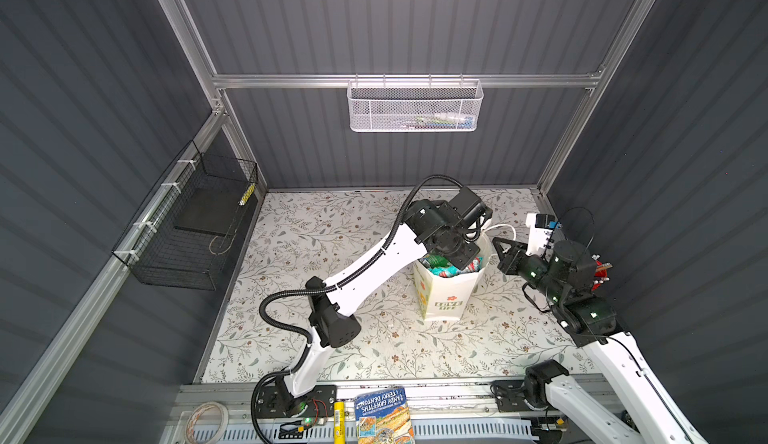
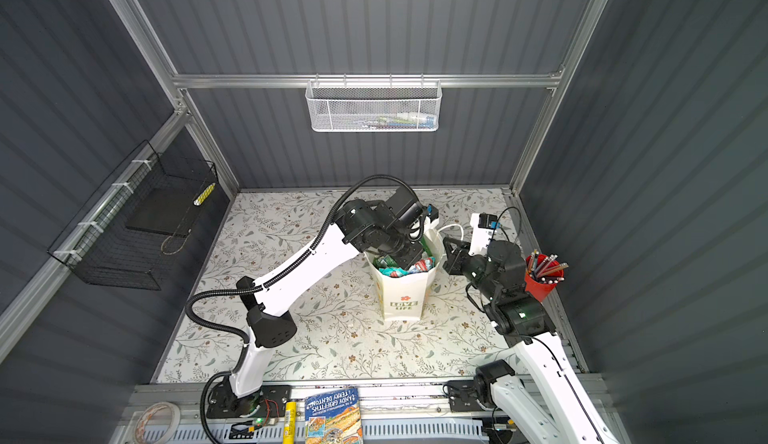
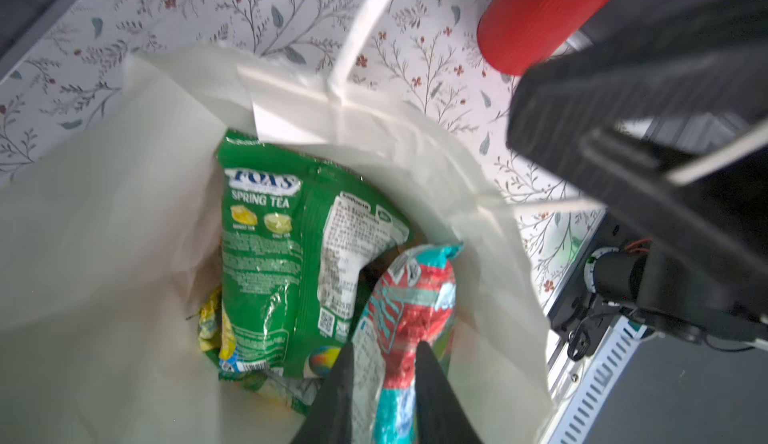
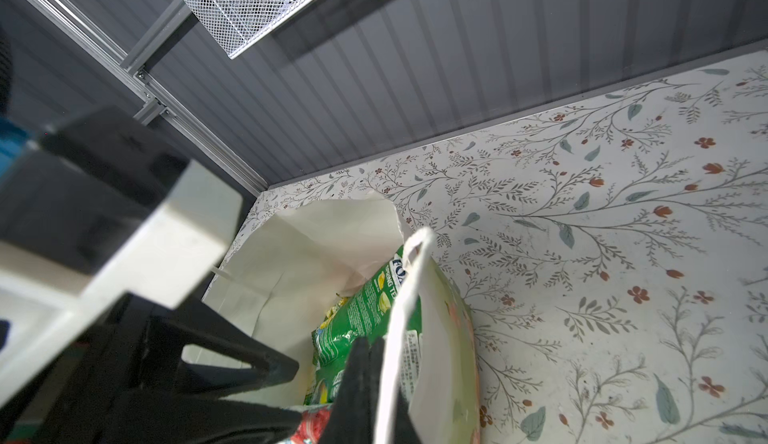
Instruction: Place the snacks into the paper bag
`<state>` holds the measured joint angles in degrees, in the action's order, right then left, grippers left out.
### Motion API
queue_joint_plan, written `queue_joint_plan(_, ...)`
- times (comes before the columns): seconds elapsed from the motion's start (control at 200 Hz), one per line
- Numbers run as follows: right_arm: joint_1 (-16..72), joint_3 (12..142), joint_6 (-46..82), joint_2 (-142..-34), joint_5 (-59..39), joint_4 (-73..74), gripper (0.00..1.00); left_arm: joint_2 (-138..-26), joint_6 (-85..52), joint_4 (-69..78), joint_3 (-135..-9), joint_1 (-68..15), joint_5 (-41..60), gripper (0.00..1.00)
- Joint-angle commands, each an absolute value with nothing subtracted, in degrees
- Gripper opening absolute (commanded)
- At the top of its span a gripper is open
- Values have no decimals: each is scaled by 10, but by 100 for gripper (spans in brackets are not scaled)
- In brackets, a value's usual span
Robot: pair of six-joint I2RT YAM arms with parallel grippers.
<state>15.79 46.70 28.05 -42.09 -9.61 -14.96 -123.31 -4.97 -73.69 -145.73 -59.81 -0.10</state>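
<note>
Top views first. Shows the paper bag (image 1: 445,296) upright right of centre on the floral table (image 1: 316,238), mouth crowded with packets. Reaches into that mouth with the left gripper (image 1: 464,259). Parks the right gripper (image 1: 503,250) just right of the bag, at rim height. Finds no snacks loose on the table, so likely the last packet going in. Leaves a red cup of pens (image 2: 540,286) at the right edge behind the right arm, and a blue-covered book (image 1: 384,415) on the rail at the bottom edge, both apart from the bag.

Left wrist view. Clamps a teal-and-red packet (image 3: 409,296) between the fingers (image 3: 340,392), upright inside the bag, beside a green FOX'S Spring Tea packet (image 3: 266,254) leaning on the inner wall. Puts the step at lowering this packet. Calls next for sinking a little deeper, parting the jaws, then lifting straight out without dragging the packet back up or catching the cord handle (image 3: 357,38).

Right wrist view. Closes the right jaws flat, apparently on the cord handle, drawing that wall outward to keep the mouth wide. Blurs near the tips, so cannot be sure of that pinch. Crowds the opening with the left wrist, hard against the soft paper wall.
</note>
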Motion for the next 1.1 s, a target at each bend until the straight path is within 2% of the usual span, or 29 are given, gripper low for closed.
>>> queue_joint_plan(0.0,157,465,276,-416,-94,-142,0,-1237,-35,-776,-1473,-599,-10,25)
queue_joint_plan(0.075,157,465,275,-416,-94,-142,0,-1227,-34,-766,-1444,-597,-16,20)
queue_joint_plan(0.14,157,465,277,-419,-96,-141,0,-1221,-33,-754,-1418,-597,-10,20)
queue_joint_plan(0.315,157,465,277,-422,-97,-140,0,-1253,-32,-771,-1423,-597,5,13)
queue_joint_plan(0.495,157,464,277,-423,-96,-139,0,-1275,-25,-766,-1384,-593,13,13)
queue_joint_plan(0.68,158,465,277,-420,-97,-140,0,-1321,-38,-754,-1378,-547,77,10)
queue_joint_plan(0.861,158,465,277,-417,-95,-140,0,-1333,-36,-778,-1421,-546,80,14)
queue_joint_plan(1.096,158,465,277,-418,-95,-141,0,-1181,-89,-679,-1410,-546,91,41)
